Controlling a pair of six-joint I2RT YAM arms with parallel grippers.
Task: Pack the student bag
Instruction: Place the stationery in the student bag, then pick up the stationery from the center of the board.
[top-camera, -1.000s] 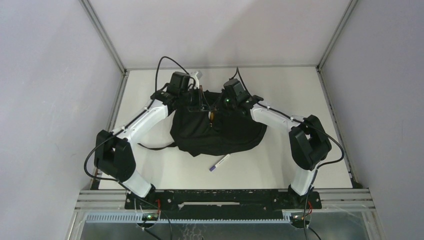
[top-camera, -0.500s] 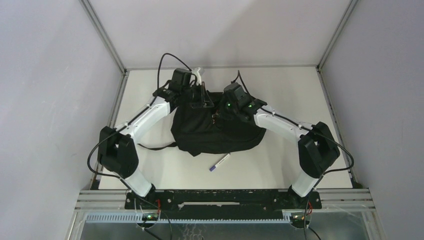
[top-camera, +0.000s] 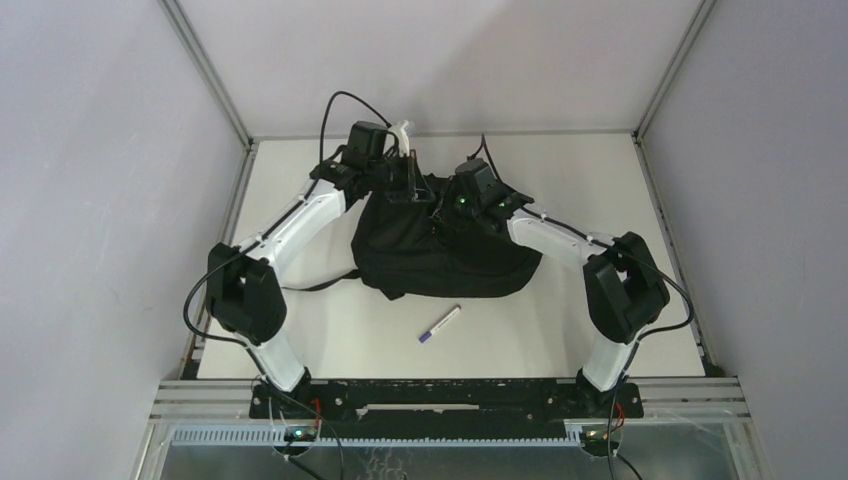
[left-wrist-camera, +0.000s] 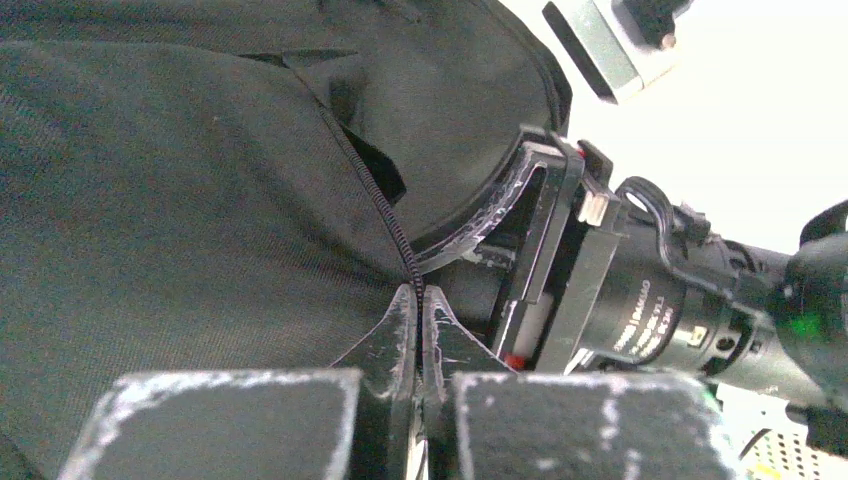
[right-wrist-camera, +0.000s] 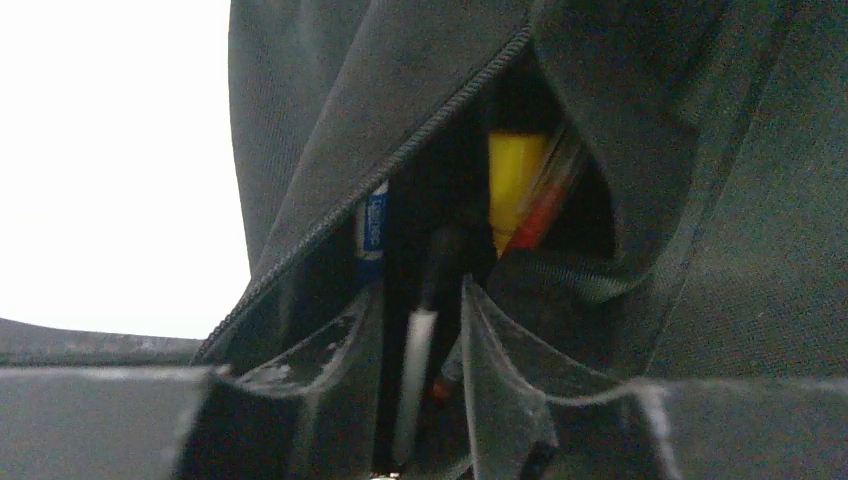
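Note:
The student bag (top-camera: 445, 255), a black fabric backpack, lies mid-table with a strap trailing to the left. My left gripper (top-camera: 414, 190) is shut on the bag's zip edge (left-wrist-camera: 405, 255) and holds the opening up at the far end. My right gripper (top-camera: 441, 216) is at the bag's mouth; in the right wrist view its jaws (right-wrist-camera: 418, 330) stand apart, with a white and black pen (right-wrist-camera: 415, 370) between them, touching neither finger. Inside the opening are a yellow item (right-wrist-camera: 515, 180) and a blue-labelled pen (right-wrist-camera: 373, 225).
A white pen with a purple cap (top-camera: 439, 324) lies on the table in front of the bag. The right gripper's body (left-wrist-camera: 640, 310) is close beside my left fingers. Metal frame posts and walls border the table at the back and sides.
My left gripper has moved back and a little right with the bag's rim. The bag has shifted right with it. The right gripper has stayed at the opening.

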